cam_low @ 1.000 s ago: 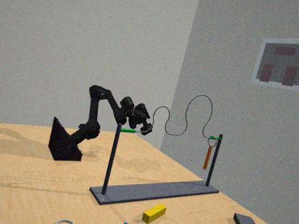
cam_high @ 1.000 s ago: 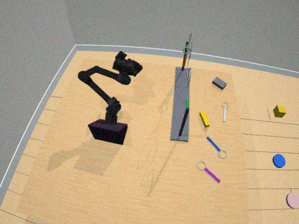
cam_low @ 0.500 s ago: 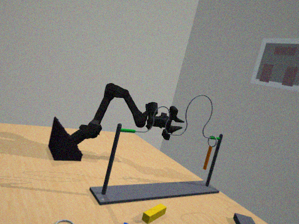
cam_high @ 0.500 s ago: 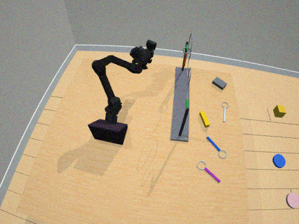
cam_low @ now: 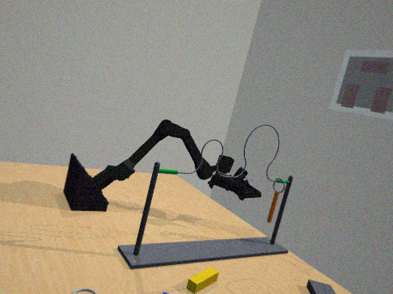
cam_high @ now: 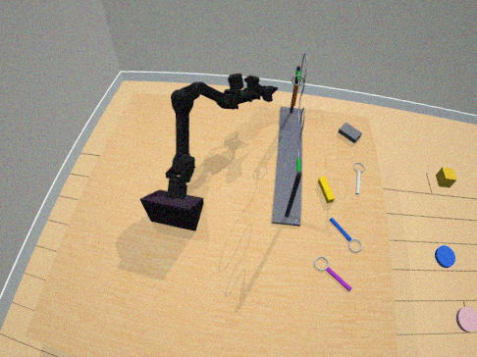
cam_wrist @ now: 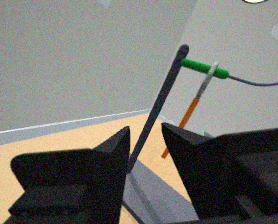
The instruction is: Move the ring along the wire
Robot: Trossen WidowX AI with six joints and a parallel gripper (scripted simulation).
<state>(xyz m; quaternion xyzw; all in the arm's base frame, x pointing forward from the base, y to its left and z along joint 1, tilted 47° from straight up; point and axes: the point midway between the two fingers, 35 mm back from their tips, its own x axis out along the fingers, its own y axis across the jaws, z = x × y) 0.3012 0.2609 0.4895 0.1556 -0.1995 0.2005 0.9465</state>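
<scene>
The ring (cam_high: 292, 80) (cam_low: 273, 185) (cam_wrist: 208, 80) hangs on the green part (cam_low: 286, 182) (cam_wrist: 192, 65) beside the far post (cam_low: 281, 217) (cam_wrist: 157, 106), with the wire through it. Its orange handle (cam_high: 294, 94) (cam_low: 272, 207) (cam_wrist: 189, 114) points down. My gripper (cam_high: 276, 91) (cam_low: 252, 197) (cam_wrist: 145, 128) is partly open and empty, on the arm's side of the handle and apart from it. In the wrist view the handle shows beyond the right finger. The thin grey wire (cam_low: 266, 125) (cam_wrist: 255, 85) curves to the other green part (cam_high: 298, 165) (cam_low: 167, 171) at the near post (cam_high: 293, 195) (cam_low: 146, 209).
Both posts stand on a grey base (cam_high: 290, 146) (cam_low: 202, 254) (cam_wrist: 160, 192). Beyond it lie a yellow block (cam_high: 326, 189) (cam_low: 203, 280), a dark block (cam_high: 349, 132) and rings with white (cam_high: 357, 182), blue (cam_high: 340, 229) and purple (cam_high: 339, 279) handles. The wire's loops rise beside my wrist in the exterior view.
</scene>
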